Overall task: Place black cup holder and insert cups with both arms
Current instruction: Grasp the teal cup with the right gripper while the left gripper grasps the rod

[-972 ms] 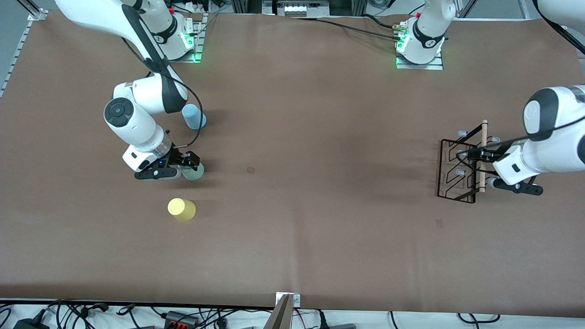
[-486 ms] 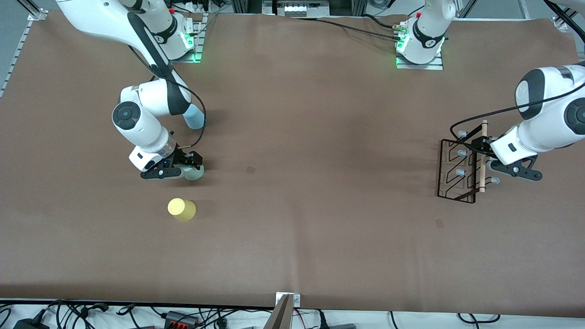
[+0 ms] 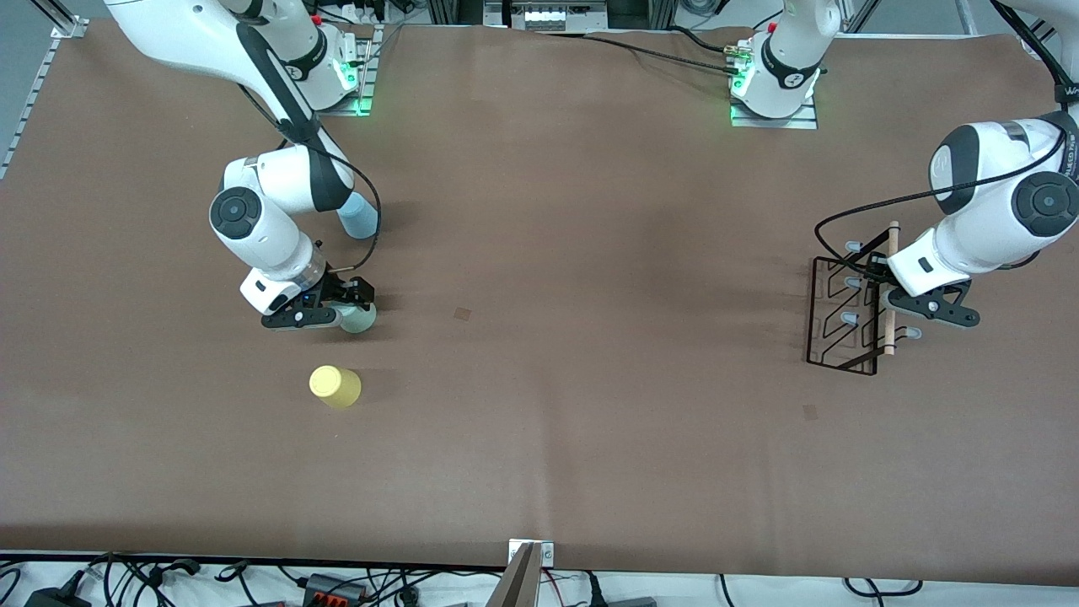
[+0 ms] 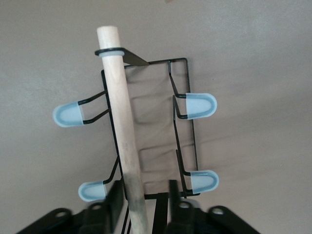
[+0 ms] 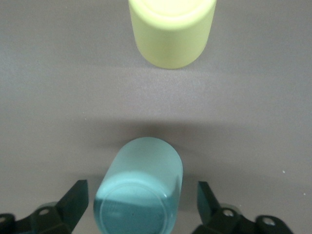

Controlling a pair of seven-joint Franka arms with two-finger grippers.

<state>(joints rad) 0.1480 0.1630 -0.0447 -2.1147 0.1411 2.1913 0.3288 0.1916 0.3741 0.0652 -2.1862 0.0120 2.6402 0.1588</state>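
Observation:
The black cup holder (image 3: 834, 314) stands on the table at the left arm's end, its wooden rod handle (image 3: 890, 287) on top. My left gripper (image 3: 883, 291) is open, with a finger on each side of the rod (image 4: 119, 107); one finger (image 4: 115, 200) is against it and the other stands apart. My left gripper (image 4: 144, 197) is low over the rack. My right gripper (image 3: 346, 305) is open wide around the pale green cup (image 3: 360, 319) and does not touch it (image 5: 146, 170). The yellow cup (image 3: 335, 386) stands nearer the front camera. The arm partly hides the light blue cup (image 3: 362, 217).
The brown mat (image 3: 573, 337) covers the table. The rack's blue-tipped pegs (image 4: 197, 106) stick out on both sides of the rod. The yellow cup (image 5: 171, 29) stands just ahead of my right gripper (image 5: 141, 204). Cables lie along the table's front edge.
The left arm's wrist and elbow have swung toward the robots' bases while its gripper stays at the rod. The right gripper has shifted slightly around the pale green cup.

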